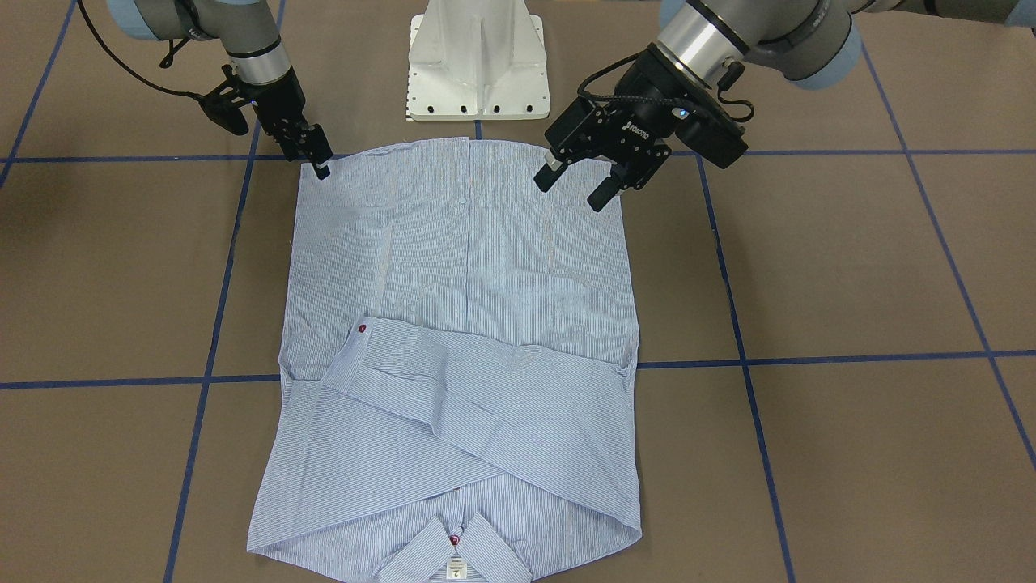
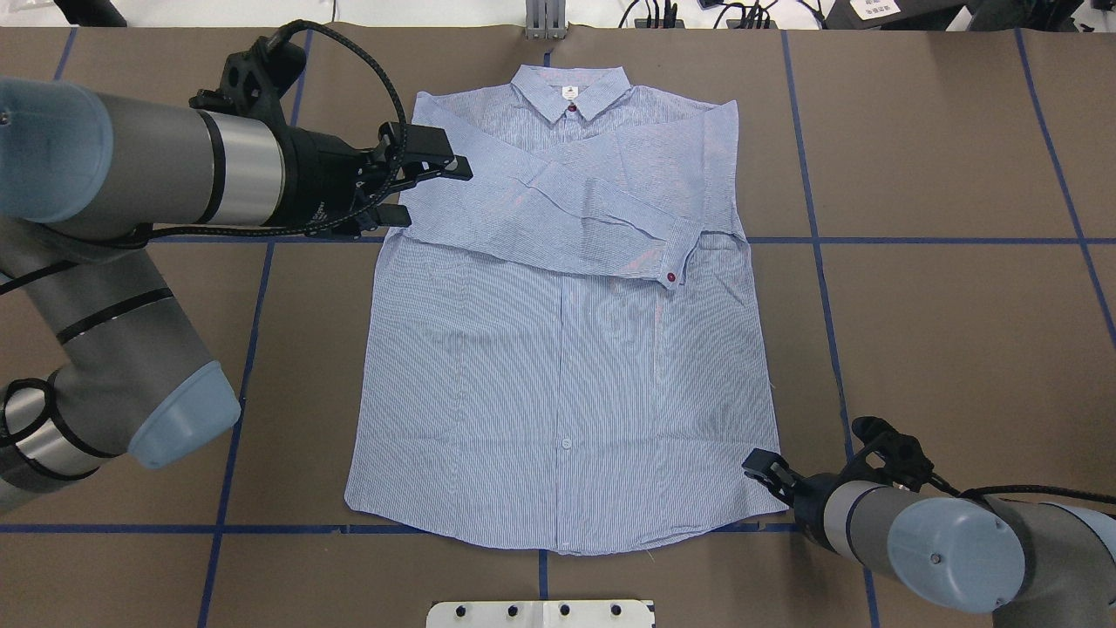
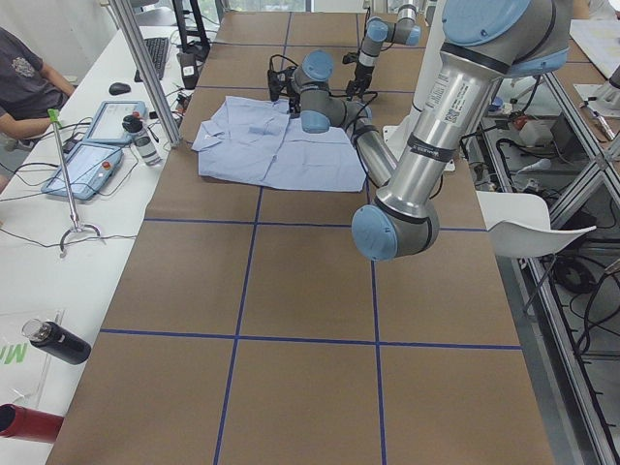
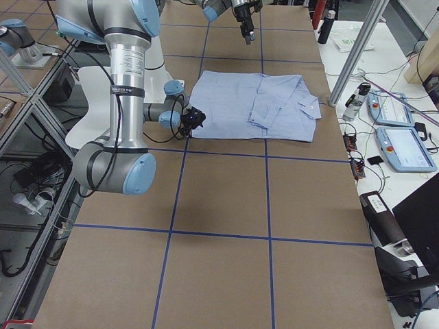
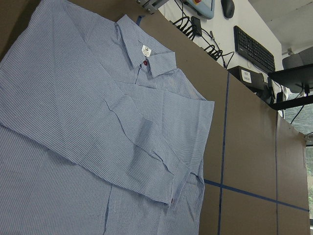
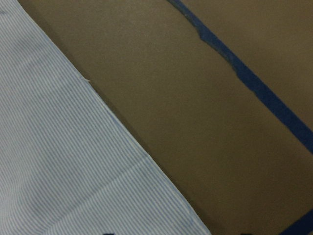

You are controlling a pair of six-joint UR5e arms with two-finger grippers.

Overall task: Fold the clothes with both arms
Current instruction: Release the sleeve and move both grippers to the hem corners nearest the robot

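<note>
My left claw (image 1: pixel 571 192) hangs raised over the shirt (image 2: pixel 558 366) on its left side, jaws spread apart and nothing between them. Its wrist camera looks down across the folded sleeves towards the collar (image 5: pixel 145 51).

My right claw (image 1: pixel 321 168) is low at the hem corner on the right side, its tip touching or just over the edge of the cloth. It is open. The front view shows it edge-on, and its own camera shows only the corner of striped cloth lying flat on the brown worktop (image 2: pixel 942 331).

The shirt lies spread flat in the middle of the worktop, front up. The collar is at the far edge from the robot and the hem is nearest the base. Both sleeves are folded in across the chest, one over the other. The upper sleeve (image 2: pixel 567 205) runs slantwise and ends in a cuff (image 2: pixel 678 262) with a red button, on the right side of the body. Blue tape lines (image 2: pixel 915 240) cross the worktop, and one passes under the shirt.
</note>
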